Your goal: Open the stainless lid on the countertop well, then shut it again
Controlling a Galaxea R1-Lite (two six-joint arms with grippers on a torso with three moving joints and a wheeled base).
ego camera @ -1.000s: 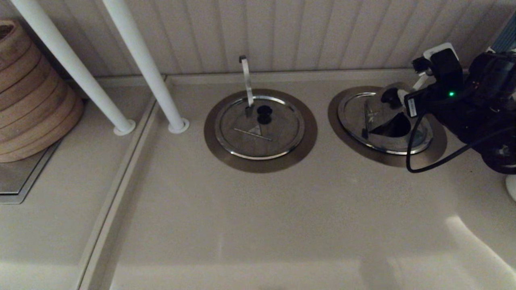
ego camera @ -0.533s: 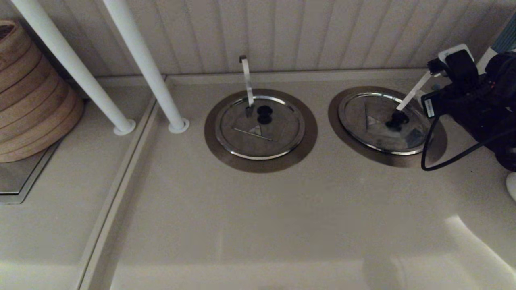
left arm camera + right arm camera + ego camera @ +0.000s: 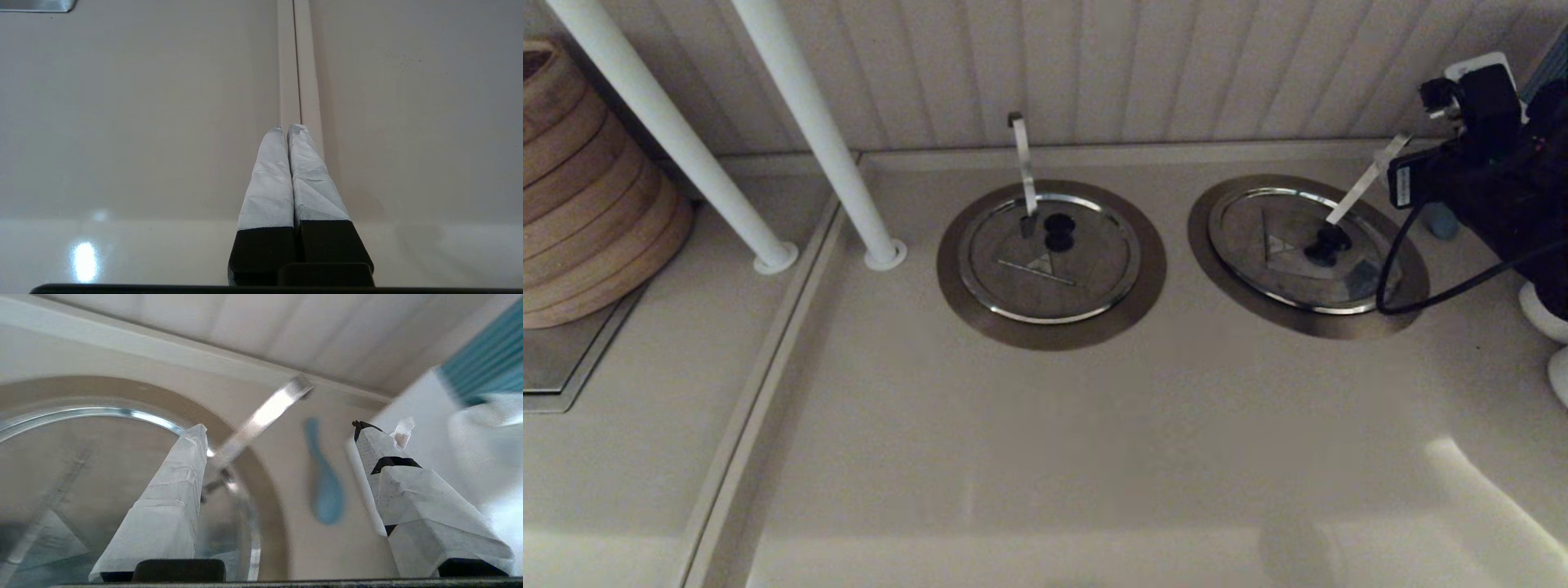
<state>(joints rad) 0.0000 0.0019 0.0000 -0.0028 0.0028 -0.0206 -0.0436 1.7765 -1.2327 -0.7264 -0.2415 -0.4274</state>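
**Lid down, claw loose beside a slanted handle**

On the worktop (image 3: 1045, 457), at your right, the steel lid (image 3: 1298, 253) lies flat over the well, inside its wide brown collar (image 3: 1409, 306), with the black knob (image 3: 1327, 243) free and the slanted handle (image 3: 1364, 181) poking up past it. Your right claw (image 3: 282, 435) hangs just beyond the lid's far rim with its fingers spread wide, gripping nothing; the handle runs through the gap between them. The left claw (image 3: 290, 128) is pressed together, parked over bare worktop.

Judging from this, the lid looks seated, so the job is likely near its end. The risk is the handle: swing a finger sideways and you could knock it, tipping the lid askew. The dangling black cable (image 3: 1401, 278) crosses the lid's rim and might drag there. A blue spoon (image 3: 325, 490) beside the collar could get bumped too.
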